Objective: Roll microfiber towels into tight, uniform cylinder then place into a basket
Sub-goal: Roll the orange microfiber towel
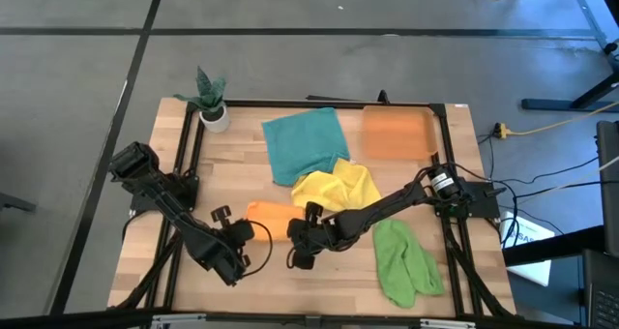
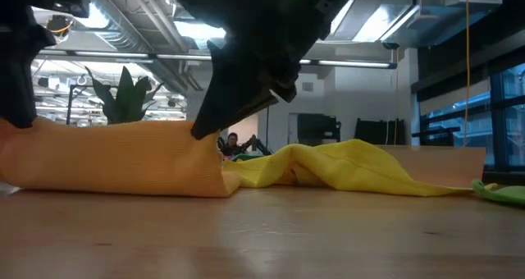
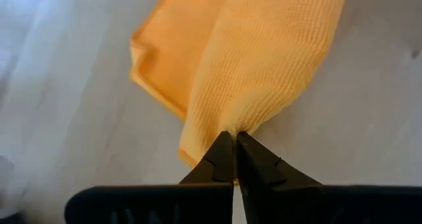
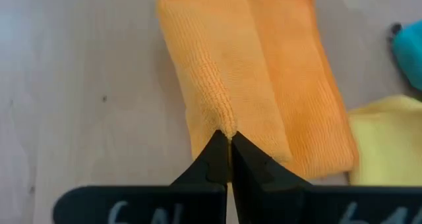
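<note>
- From above we see the orange towel (image 1: 271, 216), folded into a long strip, lying near the table's (image 1: 242, 155) front middle; the left gripper (image 1: 244, 234) pinches one end and the right gripper (image 1: 302, 234) the other. The yellow towel (image 1: 338, 187) sits just behind, the teal towel (image 1: 305, 143) beyond it, the green towel (image 1: 404, 259) at front right, the basket (image 1: 397, 133) at the back right, a plant (image 1: 211, 99) at the back left corner
- At table level we see the orange towel (image 2: 115, 156) as a thick fold, a dark arm over its end, with the yellow towel (image 2: 344, 168) beside it
- In the left wrist view we see the fingers (image 3: 221, 161) shut tight on the towel's (image 3: 264, 59) edge
- In the right wrist view we see the fingers (image 4: 214, 159) pinched closed on the fold (image 4: 224, 79)
</note>
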Controlling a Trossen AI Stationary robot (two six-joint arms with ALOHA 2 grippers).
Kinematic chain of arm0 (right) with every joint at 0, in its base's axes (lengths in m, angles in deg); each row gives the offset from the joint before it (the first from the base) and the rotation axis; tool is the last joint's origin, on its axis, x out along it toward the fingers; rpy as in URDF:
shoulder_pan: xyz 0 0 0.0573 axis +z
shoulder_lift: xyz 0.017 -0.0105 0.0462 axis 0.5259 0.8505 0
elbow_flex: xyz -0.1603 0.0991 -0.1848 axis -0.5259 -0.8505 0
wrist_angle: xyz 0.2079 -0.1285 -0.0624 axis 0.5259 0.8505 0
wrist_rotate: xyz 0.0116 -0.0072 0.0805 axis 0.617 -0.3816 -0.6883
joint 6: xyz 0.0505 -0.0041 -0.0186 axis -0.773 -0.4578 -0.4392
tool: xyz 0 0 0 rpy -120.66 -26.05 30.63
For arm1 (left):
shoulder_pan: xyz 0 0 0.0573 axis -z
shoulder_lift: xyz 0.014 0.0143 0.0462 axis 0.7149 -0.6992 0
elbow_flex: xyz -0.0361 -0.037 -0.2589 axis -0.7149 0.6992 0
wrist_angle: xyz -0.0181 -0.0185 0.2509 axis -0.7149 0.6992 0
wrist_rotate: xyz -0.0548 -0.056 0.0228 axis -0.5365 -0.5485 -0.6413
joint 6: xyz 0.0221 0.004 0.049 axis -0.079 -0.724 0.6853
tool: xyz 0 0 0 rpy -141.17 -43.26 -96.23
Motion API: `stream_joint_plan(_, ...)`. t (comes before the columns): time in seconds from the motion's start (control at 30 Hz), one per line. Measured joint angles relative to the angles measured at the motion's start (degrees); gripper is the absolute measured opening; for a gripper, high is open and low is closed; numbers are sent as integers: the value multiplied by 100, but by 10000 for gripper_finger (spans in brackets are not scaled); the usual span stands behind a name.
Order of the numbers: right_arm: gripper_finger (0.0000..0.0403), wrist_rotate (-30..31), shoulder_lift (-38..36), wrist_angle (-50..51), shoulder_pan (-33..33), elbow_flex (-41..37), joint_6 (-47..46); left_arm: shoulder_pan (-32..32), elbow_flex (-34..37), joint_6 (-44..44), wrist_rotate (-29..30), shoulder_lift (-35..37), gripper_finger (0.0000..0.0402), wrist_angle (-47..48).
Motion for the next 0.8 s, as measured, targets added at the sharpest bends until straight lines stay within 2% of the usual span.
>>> stream_joint_plan(0.27, 5, 612, -2, 417, -22, 0, -260, -290, 239, 1, 203, 0, 0, -9)
stream_joint_plan(0.47, 5, 665, -2, 564, -69, 0, -300, -466, 408, 6, 583, 0, 0, -54)
stream_joint_plan(0.63, 5, 775, -2, 794, -149, -8, -427, -600, 509, 49, 643, 0, 0, -153)
stream_joint_plan(0.8, 5, 826, -2, 744, -202, -146, -449, -723, 803, 554, 623, 0, 0, -828)
